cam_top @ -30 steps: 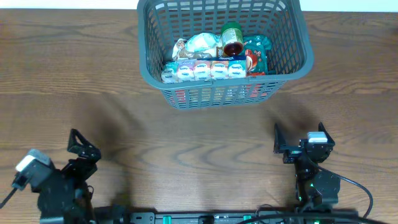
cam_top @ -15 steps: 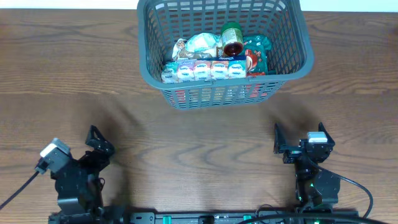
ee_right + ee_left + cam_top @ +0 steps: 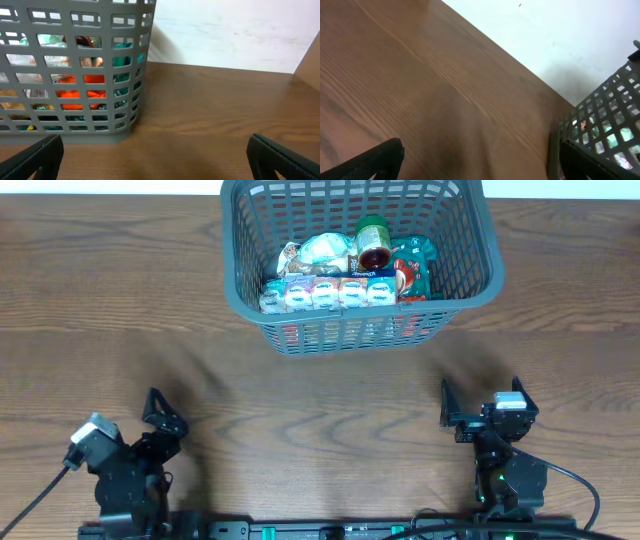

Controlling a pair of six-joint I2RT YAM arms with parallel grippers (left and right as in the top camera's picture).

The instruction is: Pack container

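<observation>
Lighting's bright and even, coming from above. Soft smudgy shadows sit on the table (image 3: pixel 100 300) mid-frame. Overhead's fairly sharp, left wrist view is soft, and the container (image 3: pixel 554 152) there looks fuzzy.

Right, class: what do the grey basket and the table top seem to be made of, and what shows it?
Basket: probably moulded plastic, matt dark grey; even lattice slots and a thick one-piece rim. Table: wood or wood-look laminate, brown, slight sheen; long grain lines show, but which of the two is unclear.
</observation>
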